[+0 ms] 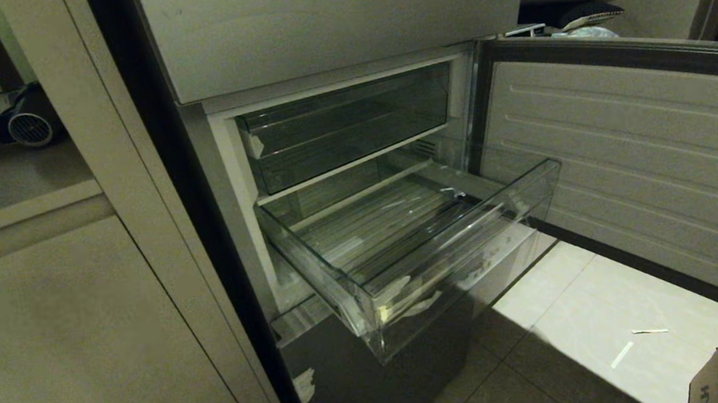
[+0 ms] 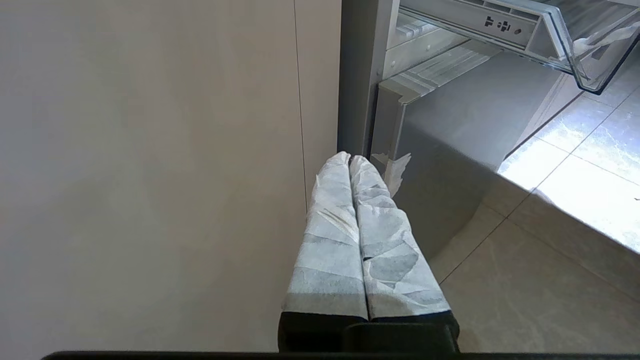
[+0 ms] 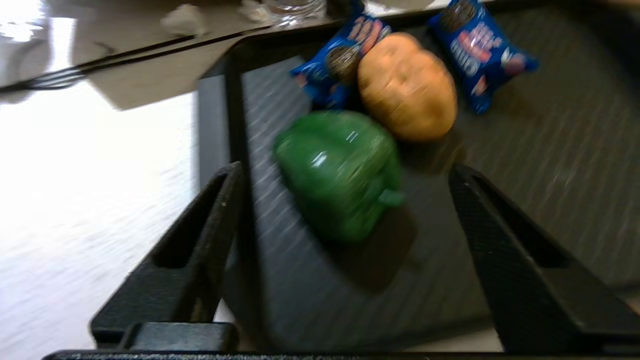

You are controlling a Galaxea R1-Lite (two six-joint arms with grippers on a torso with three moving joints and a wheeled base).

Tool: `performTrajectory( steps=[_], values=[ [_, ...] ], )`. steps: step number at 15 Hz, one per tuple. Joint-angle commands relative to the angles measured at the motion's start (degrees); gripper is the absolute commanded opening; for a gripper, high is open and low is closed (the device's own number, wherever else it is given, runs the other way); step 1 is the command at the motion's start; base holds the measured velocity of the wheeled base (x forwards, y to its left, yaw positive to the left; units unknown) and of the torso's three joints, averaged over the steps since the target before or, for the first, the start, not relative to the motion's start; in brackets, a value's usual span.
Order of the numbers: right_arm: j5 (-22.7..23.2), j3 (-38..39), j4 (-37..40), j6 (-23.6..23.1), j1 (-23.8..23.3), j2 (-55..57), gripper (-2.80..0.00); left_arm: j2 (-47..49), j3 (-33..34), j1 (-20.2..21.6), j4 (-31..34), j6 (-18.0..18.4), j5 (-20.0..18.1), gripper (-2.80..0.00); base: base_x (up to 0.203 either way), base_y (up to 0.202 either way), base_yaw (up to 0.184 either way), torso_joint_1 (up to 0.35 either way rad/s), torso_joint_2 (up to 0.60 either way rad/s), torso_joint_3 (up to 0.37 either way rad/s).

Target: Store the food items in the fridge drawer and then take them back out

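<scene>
Black fingers (image 3: 200,250) of the right gripper (image 3: 345,260) stand spread wide, with nothing between them. Just past them a green, shiny food item (image 3: 340,175) lies on a dark ribbed tray (image 3: 525,200). It is loose and touches neither finger. A round brown food item (image 3: 407,85) sits right behind the green one, touching it or nearly so. Two blue snack packs (image 3: 480,47) lie beside the brown one, near the tray's far edge. The green lump is close to the tray's raised side edge, and the rest of the tray is open. Bright pale floor (image 3: 75,200) runs along that side edge.

Over at the fridge, the fridge drawer (image 1: 467,230) is pulled out, and its clear front lip hangs over the floor tiles (image 1: 580,312). Its ribbed floor holds no food. White tape scraps stick at its front corner. Above it sits a shorter clear compartment (image 1: 352,130), pushed in. The grey fridge door (image 1: 632,168) swings wide open on the right, leaving room in front of the drawer.

The left gripper (image 2: 350,160) hangs low by the cupboard wall (image 2: 150,175), beside the fridge's bottom corner. Its white wrapped fingers (image 2: 330,240) are pressed together, holding nothing.
</scene>
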Motion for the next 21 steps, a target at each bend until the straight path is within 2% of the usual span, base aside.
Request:
performTrajectory(
  steps=[1,6,15,21],
  values=[
    [0.3,-4.2,0.0,-2.0,-1.0,5.5,0.0,0.1,0.0,0.0,0.0,0.0,0.0,-2.8,0.0,0.0,0.0,0.0,0.0,0.0],
    [4.3,-7.6,0.0,-6.2,-0.9,10.7,0.0,0.1,0.0,0.0,0.0,0.0,0.0,-2.8,0.0,0.0,0.0,0.0,0.0,0.0],
    [4.9,-14.0,0.0,-6.4,1.5,16.8,0.0,0.1,0.0,0.0,0.0,0.0,0.0,-2.8,0.0,0.0,0.0,0.0,0.0,0.0],
    [5.2,-13.2,0.4,-6.5,2.0,17.5,0.0,0.1,0.0,0.0,0.0,0.0,0.0,-2.8,0.0,0.0,0.0,0.0,0.0,0.0]
  ],
)
